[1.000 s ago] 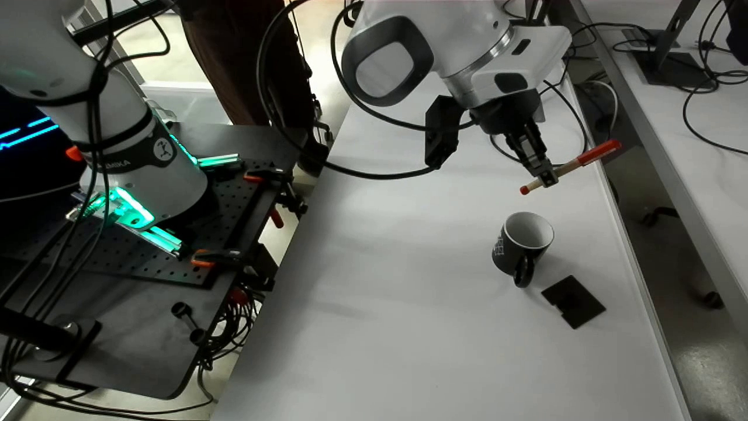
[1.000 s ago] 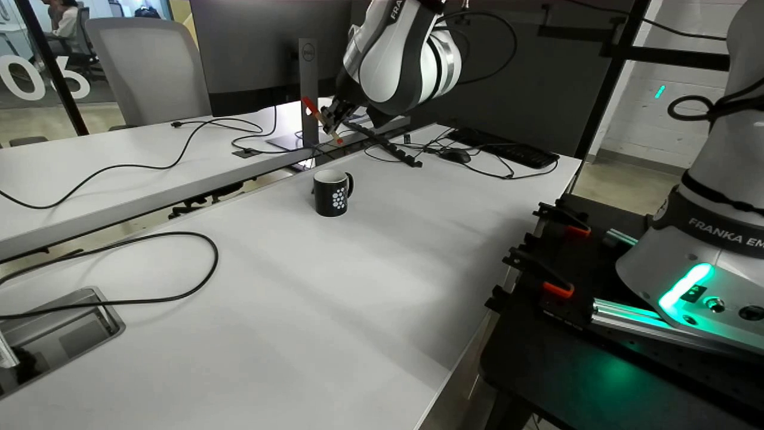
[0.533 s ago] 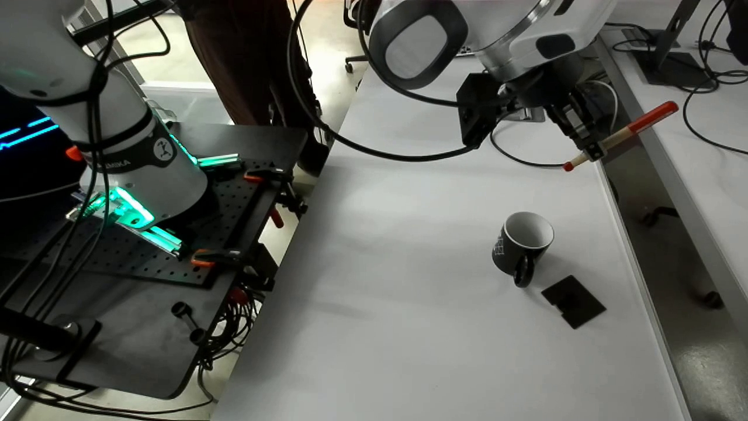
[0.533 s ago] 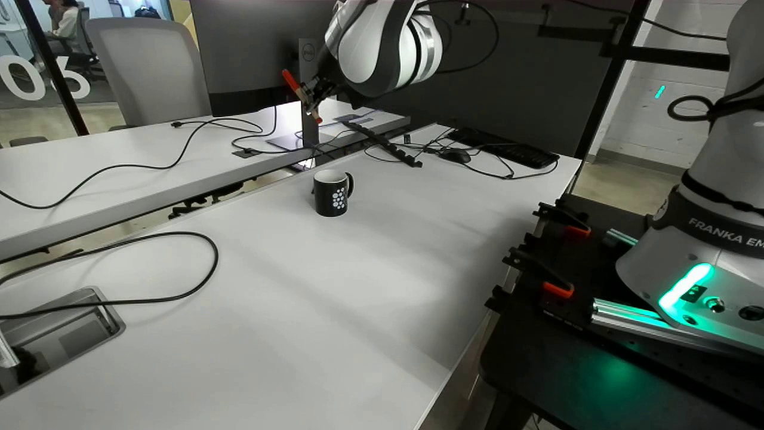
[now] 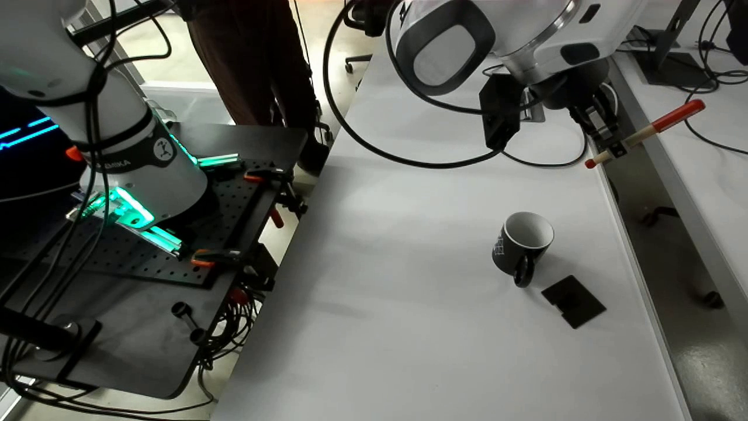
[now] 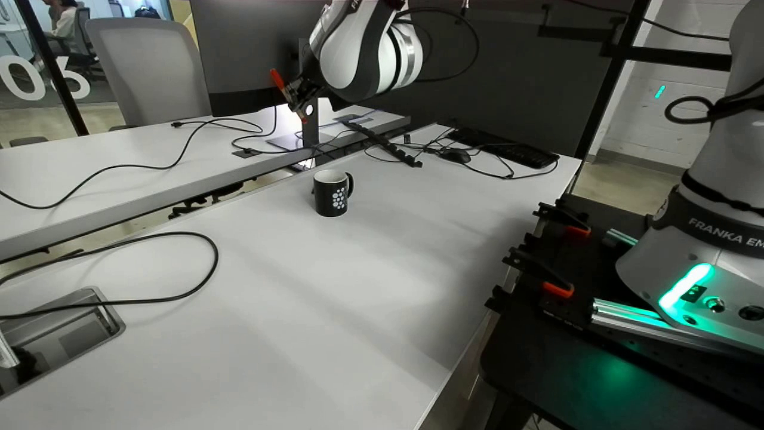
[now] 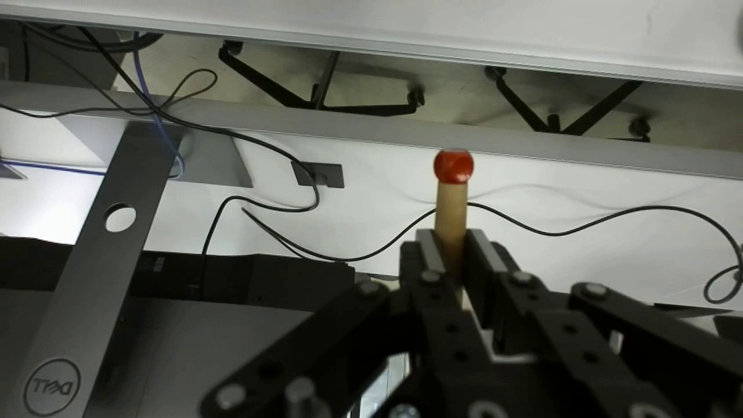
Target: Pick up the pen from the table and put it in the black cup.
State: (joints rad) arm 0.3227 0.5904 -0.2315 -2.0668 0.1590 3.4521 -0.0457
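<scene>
The arm (image 5: 526,26) is reaching farther outward than a second ago, carrying its gripper (image 5: 616,150) away from the black cup (image 6: 327,194), which is standing upright below. The gripper is clamping the slanting pen (image 5: 647,133); the wrist view alone is clearly showing fingertips (image 7: 486,252) on both its sides.

In an exterior view, the white, grey-jointed robot arm (image 5: 529,26) reaches well out from its rounded white base (image 5: 155,181), its black two-fingered gripper (image 5: 617,149) slanting downward, dark jointed fingers (image 7: 486,255) closed in a grip.
</scene>
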